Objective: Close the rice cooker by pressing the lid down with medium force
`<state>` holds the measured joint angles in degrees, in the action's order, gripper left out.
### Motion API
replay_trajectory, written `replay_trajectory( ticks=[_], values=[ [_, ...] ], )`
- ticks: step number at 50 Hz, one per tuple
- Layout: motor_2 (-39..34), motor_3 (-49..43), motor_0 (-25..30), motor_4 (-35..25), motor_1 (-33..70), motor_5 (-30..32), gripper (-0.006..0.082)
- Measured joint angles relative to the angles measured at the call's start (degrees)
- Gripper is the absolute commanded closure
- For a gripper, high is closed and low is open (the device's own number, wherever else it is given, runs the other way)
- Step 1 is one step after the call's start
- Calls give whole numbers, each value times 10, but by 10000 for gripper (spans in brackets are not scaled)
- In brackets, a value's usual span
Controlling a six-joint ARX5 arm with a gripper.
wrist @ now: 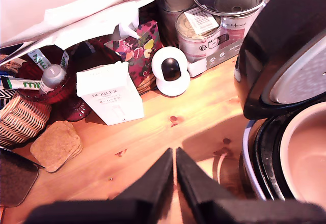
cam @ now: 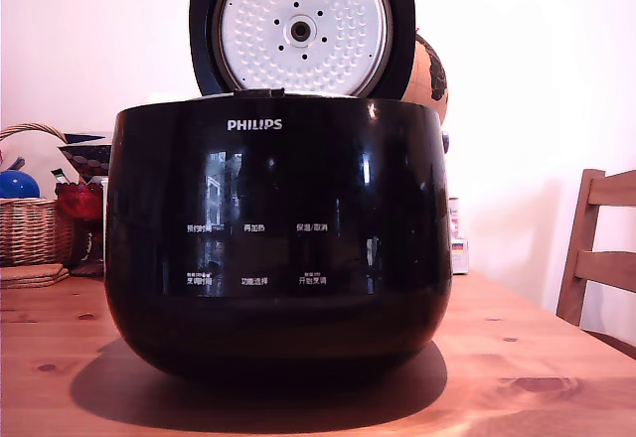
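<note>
The rice cooker [cam: 278, 238] is a large glossy black pot with a white PHILIPS logo, filling the middle of the exterior view on a wooden table. The lid [cam: 301, 28] stands upright and open behind it, its dimpled silver-white inner plate facing the camera. In the wrist view the raised lid [wrist: 285, 46] and the open pot with its pale inner bowl [wrist: 305, 158] sit beside my gripper [wrist: 174, 155]. The two black fingers are pressed together with nothing between them, hovering over bare table next to the cooker. The gripper does not show in the exterior view.
Behind the cooker lie a white PORLEX box [wrist: 109, 94], a small white round camera [wrist: 170, 71], tins [wrist: 204, 25], a red glass vase [wrist: 66, 81], a wicker basket [cam: 30, 223] and cork coasters [wrist: 55, 145]. A wooden chair [cam: 601, 253] stands at the exterior view's right.
</note>
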<state>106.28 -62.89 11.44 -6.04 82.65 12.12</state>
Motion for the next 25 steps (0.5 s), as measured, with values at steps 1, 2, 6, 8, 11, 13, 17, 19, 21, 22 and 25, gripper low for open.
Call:
replay_trajectory(
  ticks=[1, 2, 6, 8, 11, 13, 17, 19, 21, 22, 25],
  values=[
    [0, -1, 0, -1, 0, 0, 786],
    [0, -2, -3, -2, 0, 0, 786],
    [0, -8, -7, -4, 0, 0, 786],
    [0, -9, -9, -4, 0, 0, 786],
    [0, -9, -11, -4, 0, 0, 786],
    [0, -9, -11, -4, 0, 0, 786],
    [0, -9, -11, -4, 0, 0, 786],
    [0, -8, -11, -4, 0, 0, 786],
    [0, -2, -11, -4, 0, 0, 786],
    [0, 5, -11, -4, 0, 0, 786],
    [0, 29, -11, -4, 0, 0, 786]
  ],
)
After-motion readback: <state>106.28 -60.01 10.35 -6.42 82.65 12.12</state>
